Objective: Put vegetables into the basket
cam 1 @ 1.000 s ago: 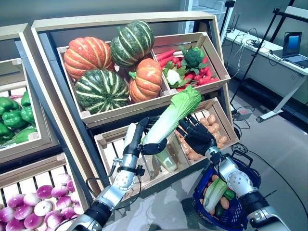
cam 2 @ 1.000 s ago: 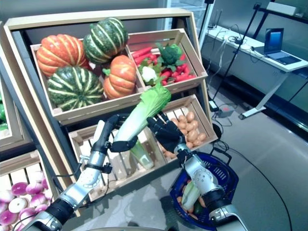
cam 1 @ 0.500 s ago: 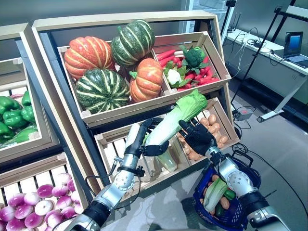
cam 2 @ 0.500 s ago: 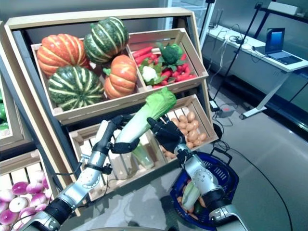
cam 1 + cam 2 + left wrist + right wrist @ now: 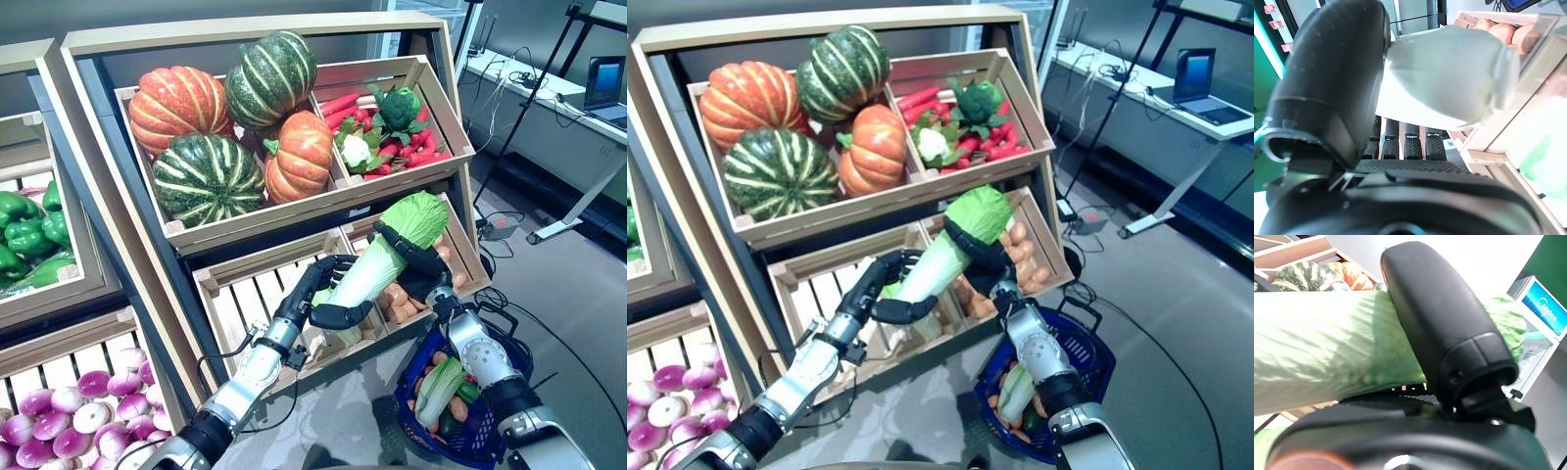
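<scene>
Far left, green peppers (image 5: 24, 230) sit in a side crate with purple onions (image 5: 59, 426) below them. The wooden rack (image 5: 245, 34) carries striped pumpkins (image 5: 230, 127) on its upper shelf. In front of the lower crates, the left hand (image 5: 328, 294) curls round the pale stalk end of the napa cabbage (image 5: 377, 259), while the right hand (image 5: 416, 262) wraps its leafy top. The right wrist view and both eye views show the thumb (image 5: 1435, 318) pressed across the leaves. Lower right, the blue basket (image 5: 490, 426), holding vegetables, rests on grey floor; a desk with a laptop (image 5: 607, 88) stands far right.
</scene>
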{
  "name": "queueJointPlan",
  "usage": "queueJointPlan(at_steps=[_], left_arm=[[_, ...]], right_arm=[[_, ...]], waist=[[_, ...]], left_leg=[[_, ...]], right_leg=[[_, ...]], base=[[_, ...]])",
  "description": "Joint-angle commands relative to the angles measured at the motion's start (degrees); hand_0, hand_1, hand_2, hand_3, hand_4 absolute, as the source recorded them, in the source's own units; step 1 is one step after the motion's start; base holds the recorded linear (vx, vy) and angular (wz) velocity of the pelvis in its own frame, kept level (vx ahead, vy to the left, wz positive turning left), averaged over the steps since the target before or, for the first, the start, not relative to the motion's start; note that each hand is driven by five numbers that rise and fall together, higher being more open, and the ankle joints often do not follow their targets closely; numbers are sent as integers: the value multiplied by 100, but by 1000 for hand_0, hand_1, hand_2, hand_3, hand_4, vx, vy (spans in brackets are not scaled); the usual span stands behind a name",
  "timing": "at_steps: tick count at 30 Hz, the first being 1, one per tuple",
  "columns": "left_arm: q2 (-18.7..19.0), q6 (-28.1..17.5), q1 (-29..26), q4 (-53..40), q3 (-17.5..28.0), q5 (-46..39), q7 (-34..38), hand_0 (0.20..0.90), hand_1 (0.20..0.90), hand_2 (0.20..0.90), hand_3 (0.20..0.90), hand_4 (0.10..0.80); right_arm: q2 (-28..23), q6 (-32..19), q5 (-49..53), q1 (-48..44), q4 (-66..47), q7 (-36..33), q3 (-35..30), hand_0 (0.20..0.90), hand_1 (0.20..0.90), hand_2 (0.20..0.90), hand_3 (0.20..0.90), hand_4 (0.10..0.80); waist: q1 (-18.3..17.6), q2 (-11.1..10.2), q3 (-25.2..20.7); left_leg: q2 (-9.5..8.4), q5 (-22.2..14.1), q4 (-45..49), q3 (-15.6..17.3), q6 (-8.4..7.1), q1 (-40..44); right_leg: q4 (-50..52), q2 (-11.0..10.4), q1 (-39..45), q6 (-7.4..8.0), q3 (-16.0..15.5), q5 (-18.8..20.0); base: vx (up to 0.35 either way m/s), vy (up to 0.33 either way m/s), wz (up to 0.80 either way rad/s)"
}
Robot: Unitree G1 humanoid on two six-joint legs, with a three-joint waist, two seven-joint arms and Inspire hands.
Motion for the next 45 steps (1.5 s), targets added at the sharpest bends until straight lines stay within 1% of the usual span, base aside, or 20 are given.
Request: queueJointPlan(at_steps=[1,3,7,16,18,19,20,23,27,30,33,35,38,40,41,45], left_arm=[[-30,-692,-711,-1011,-589,133,-292,300,300,300,300,400],[-4,-710,-679,-1001,-529,136,-245,300,300,300,300,400],[26,-653,-627,-1000,-412,156,-98,300,300,300,300,400],[-23,-679,-560,-709,-202,195,269,300,300,300,300,400],[-21,-616,-557,-688,-124,142,284,309,309,309,309,406],[-21,-600,-553,-689,-110,137,281,385,385,385,385,456],[-29,-543,-541,-674,-82,127,284,900,900,900,900,800],[-37,-525,-493,-642,-14,107,292,900,900,900,900,800],[-56,-373,-464,-553,52,124,355,900,900,900,900,800],[-33,-345,-432,-430,157,116,569,900,900,900,900,800],[-5,-326,-408,-254,320,181,740,900,900,900,900,800],[12,-236,-322,-135,464,275,871,900,900,900,900,800],[48,-151,-223,30,614,428,1039,900,900,900,900,800],[50,-103,-147,279,715,604,1247,900,900,900,900,800],[59,-8,-112,372,763,619,1319,900,900,900,900,800],[9,60,15,863,935,616,1454,900,900,900,900,800]], right_arm=[[137,-783,724,-1477,130,236,-693,300,300,300,300,400],[149,-889,682,-1439,111,262,-682,300,300,300,300,400],[156,-929,516,-1283,-12,311,-716,300,300,300,300,400],[83,-861,254,-1156,-161,152,-703,300,300,300,300,400],[65,-834,245,-1104,-183,121,-726,300,300,300,300,400],[69,-838,237,-1087,-193,114,-727,300,300,300,300,400],[85,-848,212,-1033,-219,83,-727,300,300,300,300,400],[100,-868,149,-949,-215,59,-752,300,300,300,300,400],[68,-927,-10,-862,-141,6,-773,300,300,300,300,400],[-12,-960,-76,-805,-89,-19,-823,300,300,300,300,400],[-55,-1037,-82,-739,-44,-82,-894,300,300,300,300,400],[-56,-1178,-217,-604,-65,-127,-931,300,300,300,300,400],[-88,-1235,-380,-505,-71,-159,-975,300,300,300,300,400],[-114,-1229,-523,-433,-75,-221,-999,300,300,300,300,400],[-130,-1238,-614,-391,-77,-281,-1008,300,300,300,300,400],[-251,-1270,-912,-279,15,-414,-1060,300,300,300,300,400]], waist=[[82,-155,-209],[93,-150,-211],[86,-146,-220],[34,-156,-255],[23,-158,-258],[21,-158,-257],[13,-161,-256],[10,-157,-257],[-4,-145,-271],[-16,-139,-276],[-28,-140,-280],[-41,-141,-281],[-58,-142,-284],[-82,-142,-283],[-92,-142,-283],[-101,-148,-250]], left_leg=[[-146,-388,43,-340,73,-50],[-147,-383,44,-358,71,-42],[-141,-386,42,-362,69,-29],[-119,-363,31,-317,54,-27],[-116,-356,28,-307,56,-25],[-114,-354,28,-305,56,-26],[-113,-350,26,-297,57,-25],[-113,-344,19,-294,56,-26],[-102,-326,8,-282,47,-48],[-88,-315,8,-273,35,-72],[-75,-307,8,-268,26,-79],[-70,-291,8,-251,27,-88],[-60,-280,8,-231,34,-104],[-56,-274,8,-215,40,-110],[-53,-267,8,-201,42,-114],[-37,-247,8,-159,50,-124]], right_leg=[[88,-192,301,-12,-11,-213],[88,-191,308,-13,-18,-210],[80,-190,317,-11,-27,-206],[61,-177,284,-21,16,-183],[58,-178,276,-20,18,-171],[56,-179,276,-20,18,-169],[53,-179,274,-19,22,-163],[48,-179,266,-19,21,-154],[31,-180,246,-9,22,-131],[16,-186,232,0,12,-112],[10,-184,222,1,23,-98],[10,-184,205,3,32,-84],[10,-183,170,-1,56,-68],[10,-173,149,-5,97,-67],[10,-171,139,-9,113,-66],[10,-162,117,-21,127,-62]], base=[[24,3,8],[26,7,5],[5,0,1],[0,0,0],[0,0,0],[0,0,0],[0,0,0],[0,0,0],[0,0,0],[0,0,0],[0,0,0],[0,0,0],[0,0,0],[0,0,0],[0,0,0],[0,0,0]])
